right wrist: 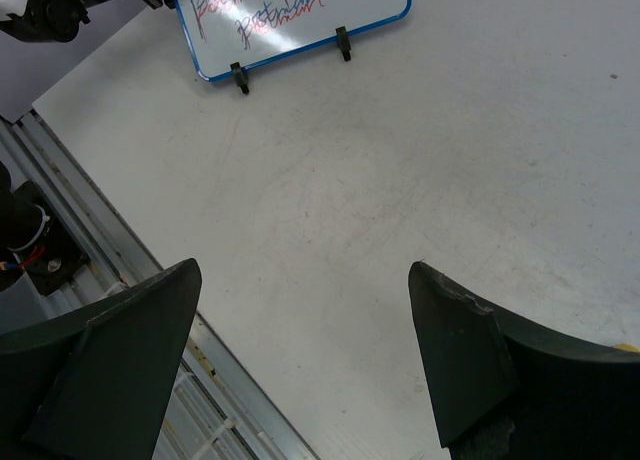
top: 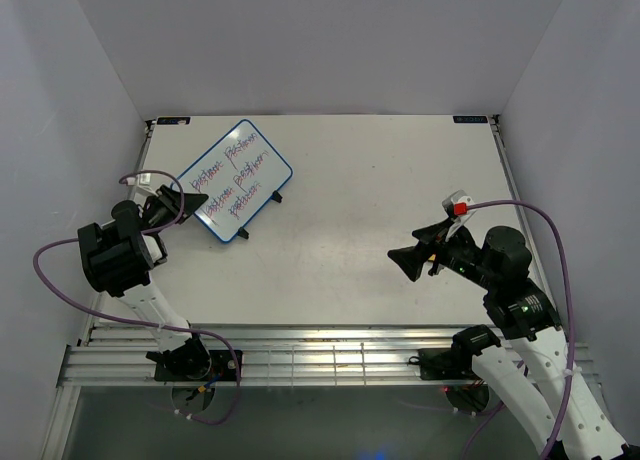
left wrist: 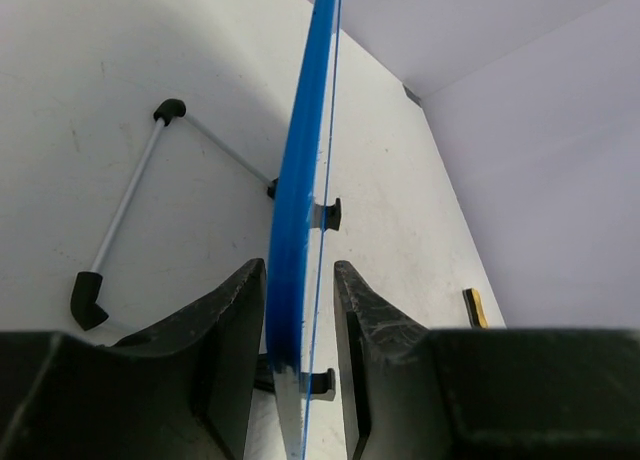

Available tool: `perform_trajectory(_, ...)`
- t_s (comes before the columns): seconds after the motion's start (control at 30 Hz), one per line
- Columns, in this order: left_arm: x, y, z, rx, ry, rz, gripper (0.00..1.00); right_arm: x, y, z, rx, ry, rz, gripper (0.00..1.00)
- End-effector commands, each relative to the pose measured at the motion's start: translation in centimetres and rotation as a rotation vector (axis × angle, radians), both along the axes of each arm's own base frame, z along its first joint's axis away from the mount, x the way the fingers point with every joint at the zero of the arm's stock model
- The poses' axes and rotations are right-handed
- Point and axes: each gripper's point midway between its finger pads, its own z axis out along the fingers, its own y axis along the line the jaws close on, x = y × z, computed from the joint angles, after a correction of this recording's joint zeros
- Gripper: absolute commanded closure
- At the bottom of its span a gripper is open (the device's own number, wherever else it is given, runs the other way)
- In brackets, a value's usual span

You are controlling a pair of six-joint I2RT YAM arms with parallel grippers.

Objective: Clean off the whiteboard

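At the left edge of the table (top: 400, 170) the left gripper (top: 167, 206) reaches in from the side to the whiteboard (top: 233, 180). The wrist view shows its two black fingers (left wrist: 232, 330) set narrow, one on each side of the board's blue frame. The frame fills nearly all the space between them, but whether the pads actually press on it cannot be told. The board sits in the far left part of the table, turned at an angle to the table's edges, with red and blue writing across its white face. It is propped up on a thin wire stand (left wrist: 125, 215) with black feet. Well apart from it, over the right half of the table, the right gripper (top: 406, 261) hangs above the tabletop, pointing toward the board, its jaws spread wide and holding nothing
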Motion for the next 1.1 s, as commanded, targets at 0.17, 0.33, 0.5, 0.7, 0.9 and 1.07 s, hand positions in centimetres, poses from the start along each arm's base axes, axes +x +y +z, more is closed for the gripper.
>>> perform_trajectory(0.17, 0.3, -0.4, 1.5, 0.009, -0.070, -0.040, 0.53, 0.2, 0.3, 1.6, 0.028, -0.053, 0.011, 0.10)
perform_trajectory(0.33, 0.3, -0.9, 0.9, 0.000, -0.053, -0.053, 0.63, 0.1, 0.3, 1.8, 0.032, -0.056, 0.010, 0.10)
perform_trajectory(0.5, 0.4, -0.9, 0.4, 0.003, -0.033, -0.051, 0.93, -0.1, 0.2, 2.2, 0.037, -0.064, 0.007, 0.10)
perform_trajectory(0.7, 0.6, -0.9, 1.2, 0.002, -0.036, -0.060, 1.00, 0.2, 0.1, 1.8, 0.030, -0.057, 0.000, 0.10)
perform_trajectory(0.9, 0.1, -1.0, 5.9, 0.040, -0.154, -0.021, 1.00, 0.8, -0.3, 1.6, 0.032, -0.048, -0.047, 0.10)
perform_trajectory(1.07, -0.6, -1.6, 9.7, 0.047, -0.240, -0.021, 1.00, 2.2, -1.2, 0.9, 0.029, -0.007, -0.146, 0.10)
